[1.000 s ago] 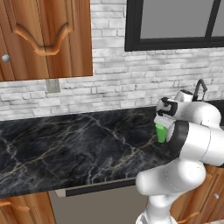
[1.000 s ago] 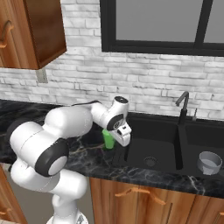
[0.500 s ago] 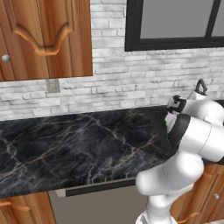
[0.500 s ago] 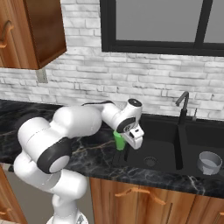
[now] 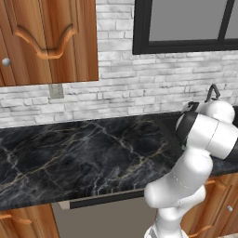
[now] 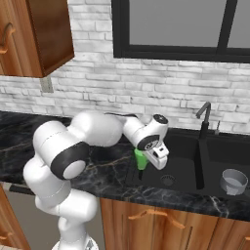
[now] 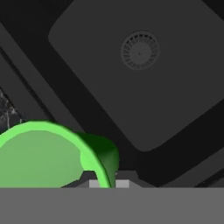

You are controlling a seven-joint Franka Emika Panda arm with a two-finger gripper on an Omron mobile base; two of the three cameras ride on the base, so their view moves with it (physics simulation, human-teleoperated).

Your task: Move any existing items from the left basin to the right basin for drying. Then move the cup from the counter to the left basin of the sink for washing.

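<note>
The end effector (image 6: 148, 161) is closed on the rim of the green cup (image 6: 140, 159) and holds it just over the left basin (image 6: 180, 172), near its left edge, so it can be lowered inside; a grey bowl (image 6: 233, 180) sits in the right basin

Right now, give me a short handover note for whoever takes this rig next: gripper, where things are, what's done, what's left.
Gripper: shut on the small bright green cup, held by its rim above the left edge of the black sink's left basin.
Grey metal bowl: sits in the right basin.
Left basin: bare, drain visible.
Done: bowl in right basin; cup lifted off the black marble counter.
Left: lower the cup into the left basin and release.
</note>
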